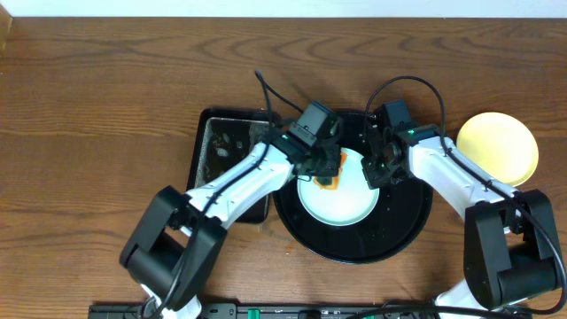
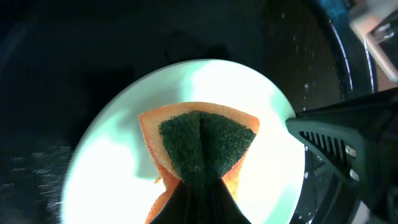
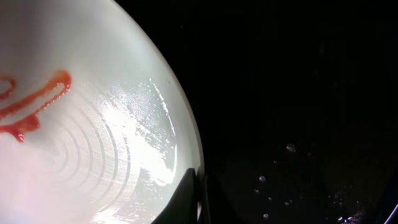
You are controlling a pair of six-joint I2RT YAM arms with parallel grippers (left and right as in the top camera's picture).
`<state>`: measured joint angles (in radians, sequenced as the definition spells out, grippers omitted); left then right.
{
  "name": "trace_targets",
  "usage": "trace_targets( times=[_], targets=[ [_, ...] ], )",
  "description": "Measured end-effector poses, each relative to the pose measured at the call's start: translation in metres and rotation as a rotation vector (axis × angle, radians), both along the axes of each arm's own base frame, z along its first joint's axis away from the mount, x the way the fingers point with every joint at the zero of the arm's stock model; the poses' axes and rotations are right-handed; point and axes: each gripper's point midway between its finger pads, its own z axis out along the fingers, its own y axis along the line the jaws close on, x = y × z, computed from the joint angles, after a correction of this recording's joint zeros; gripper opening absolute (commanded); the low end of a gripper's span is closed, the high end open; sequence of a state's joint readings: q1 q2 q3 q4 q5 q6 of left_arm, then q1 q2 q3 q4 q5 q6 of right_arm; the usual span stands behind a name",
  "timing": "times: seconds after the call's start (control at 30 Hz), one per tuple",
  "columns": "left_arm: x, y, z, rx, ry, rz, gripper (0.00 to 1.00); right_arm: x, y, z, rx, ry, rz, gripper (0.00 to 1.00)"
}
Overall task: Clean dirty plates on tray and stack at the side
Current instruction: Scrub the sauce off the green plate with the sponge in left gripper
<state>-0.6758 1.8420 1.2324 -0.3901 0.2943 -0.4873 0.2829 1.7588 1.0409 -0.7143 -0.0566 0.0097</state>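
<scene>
Overhead view
- Tray (image 1: 407, 226): a round black tray is seen on the wooden table (image 1: 89, 106), just right of a rectangular black pan (image 1: 221, 146).
- Mint-blue plate (image 1: 337, 204): it lies flat inside the tray, left of the tray's centre.
- Yellow plate (image 1: 498, 148): it is set on the table outside the tray, to its right, with no sauce seen on it.
- Left gripper (image 1: 326, 173): it is held over the plate's upper edge with an orange sponge (image 1: 330, 182) in it.
- Right gripper (image 1: 374, 170): it is placed at the plate's upper right rim.

Left wrist view
- Left gripper (image 2: 200, 186): it is closed tight on the sponge (image 2: 202, 146), which is folded, green scouring face up, and held above the mint-blue plate (image 2: 112, 162).
- Dark ribbed part (image 2: 348, 149): it is seen at the plate's right rim.

Right wrist view
- Right gripper (image 3: 198, 186): the jaws are narrowed about the rim of the mint-blue plate (image 3: 93, 162); one finger (image 3: 183, 202) is seen on top of the rim, the other is lost against the black tray (image 3: 298, 93).
- Sauce (image 3: 34, 102): a red-orange squiggle is noted on the plate, beside a wet, ridged patch.
</scene>
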Motion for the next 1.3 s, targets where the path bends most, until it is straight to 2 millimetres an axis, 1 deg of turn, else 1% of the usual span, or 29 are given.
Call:
trace_targets(
  times=[0.13,0.33,0.5,0.6,0.7,0.77,0.87,1.03,1.3],
  targets=[
    [-0.003,-0.009,-0.008,-0.018,0.044,0.06,0.07,0.0,0.0,0.0,0.0,0.0,0.0,0.01],
    [0.001,-0.017,-0.013,-0.054,0.072,0.134,0.08,0.0,0.0,0.0,0.0,0.0,0.0,0.01],
    [-0.004,-0.022,-0.028,-0.041,0.101,0.139,0.08,0.0,0.0,0.0,0.0,0.0,0.0,0.01],
    [-0.005,-0.029,-0.037,-0.043,0.103,0.132,0.08,0.0,0.0,0.0,0.0,0.0,0.0,0.01],
    [-0.005,-0.037,-0.041,-0.054,0.093,0.119,0.08,0.0,0.0,0.0,0.0,0.0,0.0,0.01],
    [-0.006,-0.038,-0.043,-0.051,0.094,0.115,0.07,0.0,0.0,0.0,0.0,0.0,0.0,0.01],
    [-0.009,-0.032,-0.047,-0.011,0.107,0.116,0.08,0.0,0.0,0.0,0.0,0.001,0.0,0.01],
    [-0.013,-0.01,-0.053,0.101,0.119,0.123,0.07,-0.001,0.001,0.0,0.007,0.006,0.001,0.01],
    [-0.009,0.015,-0.054,0.161,0.133,0.119,0.07,-0.004,0.002,0.0,0.015,0.016,-0.002,0.01]
  ],
)
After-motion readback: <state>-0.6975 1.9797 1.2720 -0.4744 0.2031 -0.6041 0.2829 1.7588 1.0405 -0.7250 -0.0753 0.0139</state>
